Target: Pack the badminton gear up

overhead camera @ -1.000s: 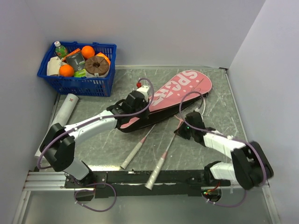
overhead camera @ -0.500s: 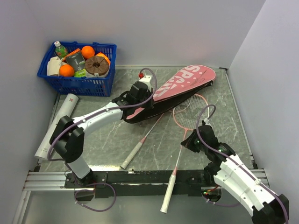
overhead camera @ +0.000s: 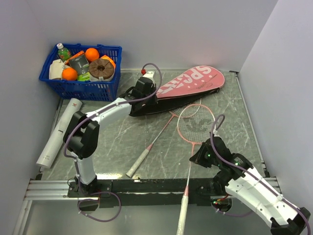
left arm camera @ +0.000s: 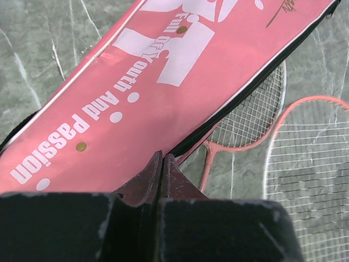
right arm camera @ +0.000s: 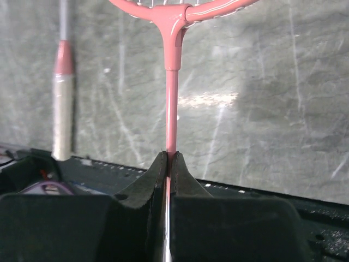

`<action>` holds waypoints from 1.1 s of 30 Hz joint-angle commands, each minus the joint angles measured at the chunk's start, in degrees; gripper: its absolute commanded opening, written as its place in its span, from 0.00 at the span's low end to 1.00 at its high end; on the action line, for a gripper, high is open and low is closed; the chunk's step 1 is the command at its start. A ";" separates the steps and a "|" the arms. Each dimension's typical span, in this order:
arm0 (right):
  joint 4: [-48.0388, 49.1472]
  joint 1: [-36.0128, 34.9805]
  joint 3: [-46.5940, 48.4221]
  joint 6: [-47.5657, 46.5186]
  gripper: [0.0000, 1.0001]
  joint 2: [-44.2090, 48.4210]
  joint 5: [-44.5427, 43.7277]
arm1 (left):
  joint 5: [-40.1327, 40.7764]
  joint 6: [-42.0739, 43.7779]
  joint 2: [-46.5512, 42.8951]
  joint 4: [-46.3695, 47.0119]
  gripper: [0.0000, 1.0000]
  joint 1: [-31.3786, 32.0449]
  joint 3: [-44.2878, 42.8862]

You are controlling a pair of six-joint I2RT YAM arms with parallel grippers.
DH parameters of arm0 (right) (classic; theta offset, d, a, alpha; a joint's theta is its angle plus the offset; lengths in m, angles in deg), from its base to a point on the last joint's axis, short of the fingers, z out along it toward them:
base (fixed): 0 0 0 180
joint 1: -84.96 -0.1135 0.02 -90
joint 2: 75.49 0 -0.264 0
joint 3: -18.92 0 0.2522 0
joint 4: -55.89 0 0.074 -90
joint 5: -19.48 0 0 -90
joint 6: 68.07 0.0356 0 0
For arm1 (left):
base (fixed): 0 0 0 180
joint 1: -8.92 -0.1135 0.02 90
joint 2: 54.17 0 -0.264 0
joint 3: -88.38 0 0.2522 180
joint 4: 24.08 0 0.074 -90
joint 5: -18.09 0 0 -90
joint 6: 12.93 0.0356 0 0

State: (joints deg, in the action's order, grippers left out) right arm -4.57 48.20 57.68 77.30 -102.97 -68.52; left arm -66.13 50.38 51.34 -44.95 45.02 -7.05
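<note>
As I watch, left claw: clenched on the long pink fabric racket bag, far side of grey table.
Right claw: gripping thin pink-framed racket by its shaft.

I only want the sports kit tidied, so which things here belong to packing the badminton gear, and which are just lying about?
Belongs to the job:
pink racket bag
uncovered racket
second racket, head partly under the bag
white tube

Just lying about:
blue basket of groceries
</note>
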 commanded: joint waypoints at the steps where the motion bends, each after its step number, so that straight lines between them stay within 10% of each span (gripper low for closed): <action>1: -1.91 -0.69 2.78 1.76 0.00 2.70 0.20 | -1.74 -1.07 -0.40 3.86 0.01 0.47 -0.51; 23: 28.49 0.71 6.91 -5.97 0.00 -25.93 0.63 | -4.20 -4.59 -13.57 2.99 0.01 8.11 13.37; 33: 43.80 18.02 9.36 -16.35 0.00 -37.63 15.92 | -2.62 -7.75 -21.75 0.87 0.01 16.11 21.81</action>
State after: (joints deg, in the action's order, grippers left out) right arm 29.72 62.45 62.33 66.51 -138.25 -59.36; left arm -69.67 45.50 33.70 -44.30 58.89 12.20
